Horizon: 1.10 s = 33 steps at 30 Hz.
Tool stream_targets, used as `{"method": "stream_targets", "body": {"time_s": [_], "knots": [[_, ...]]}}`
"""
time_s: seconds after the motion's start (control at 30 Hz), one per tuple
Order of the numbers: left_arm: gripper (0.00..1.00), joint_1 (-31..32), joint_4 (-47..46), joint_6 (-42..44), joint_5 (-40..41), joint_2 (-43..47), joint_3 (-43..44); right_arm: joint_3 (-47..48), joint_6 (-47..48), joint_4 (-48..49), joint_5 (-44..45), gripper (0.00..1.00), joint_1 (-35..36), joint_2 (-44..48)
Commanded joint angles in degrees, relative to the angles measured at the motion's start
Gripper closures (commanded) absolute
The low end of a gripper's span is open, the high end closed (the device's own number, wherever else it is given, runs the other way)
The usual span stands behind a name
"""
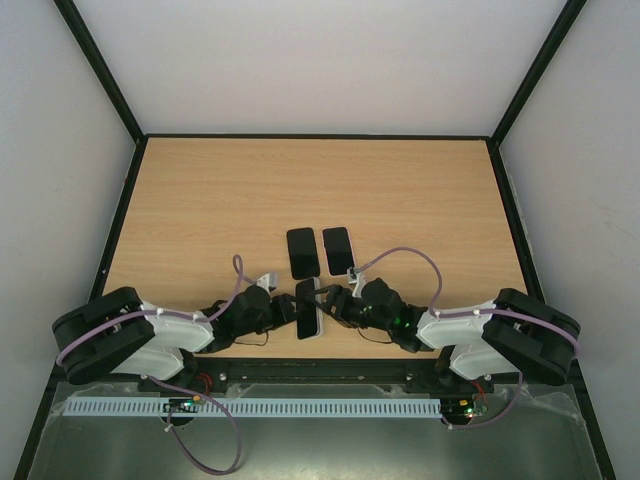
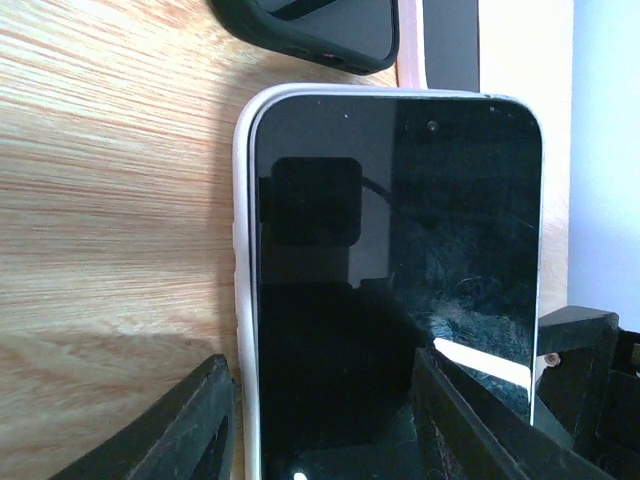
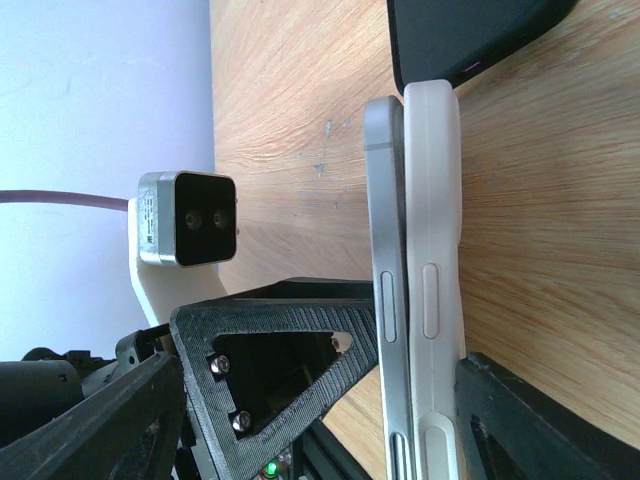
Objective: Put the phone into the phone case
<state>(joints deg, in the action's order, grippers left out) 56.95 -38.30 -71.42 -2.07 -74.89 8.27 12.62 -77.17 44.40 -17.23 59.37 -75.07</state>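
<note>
Now at the near edge's middle | phone (image 3: 385,300) lies flush against white phone case (image 3: 432,250) | right gripper (image 1: 332,303) spread wide around both | left gripper (image 1: 288,310) grip unclear

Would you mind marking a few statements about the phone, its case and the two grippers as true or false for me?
1. The case at the phone is white. True.
2. The phone is fully seated in the case. False: in the right wrist view its grey edge stands beside the case's edge, not inside it.
3. Two dark phone-shaped items lie flat, side by side, on the table beyond the grippers. True.
4. The phone's screen is lit. False: it is dark, showing only reflections.
5. Only the left gripper is at the phone. False: the right gripper is at it too, from the other side.
</note>
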Motion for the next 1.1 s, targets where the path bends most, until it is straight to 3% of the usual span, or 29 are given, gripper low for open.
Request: {"method": "stream_targets", "body": {"time_s": [0.0, 0.37, 0.43, 0.63, 0.73, 0.9, 1.07], "knots": [[0.51, 0.9, 0.9, -0.7, -0.9, 1.4, -1.2, 0.3, -1.2, 6.5, -1.6, 0.28, 0.6, -1.0], [0.51, 0.9, 1.0, -1.0, -0.2, 1.3, -2.1, 1.3, 1.5, 4.3, -2.0, 0.42, 0.6, -5.5], [0.51, 0.9, 1.0, -1.0, -0.2, 1.2, -2.1, 1.7, 1.9, 3.6, -1.9, 0.49, 0.6, -5.8], [0.52, 0.9, 1.7, -0.9, -0.1, 1.0, -1.7, 1.9, 3.4, 0.6, -0.4, 0.88, 0.6, -4.8], [0.52, 0.9, 2.1, -0.8, 0.0, 0.6, -1.4, 2.1, 4.2, -1.2, 0.4, 0.98, 0.7, -4.2], [0.52, 0.9, 2.0, -0.8, -0.2, -0.2, -1.2, 2.5, 5.0, -3.5, 1.3, 0.98, 0.6, -3.2], [0.52, 1.0, 2.2, -0.9, -0.4, -0.5, -0.9, 3.5, 5.7, -5.4, 0.9, 0.74, 0.6, -3.1]]}}
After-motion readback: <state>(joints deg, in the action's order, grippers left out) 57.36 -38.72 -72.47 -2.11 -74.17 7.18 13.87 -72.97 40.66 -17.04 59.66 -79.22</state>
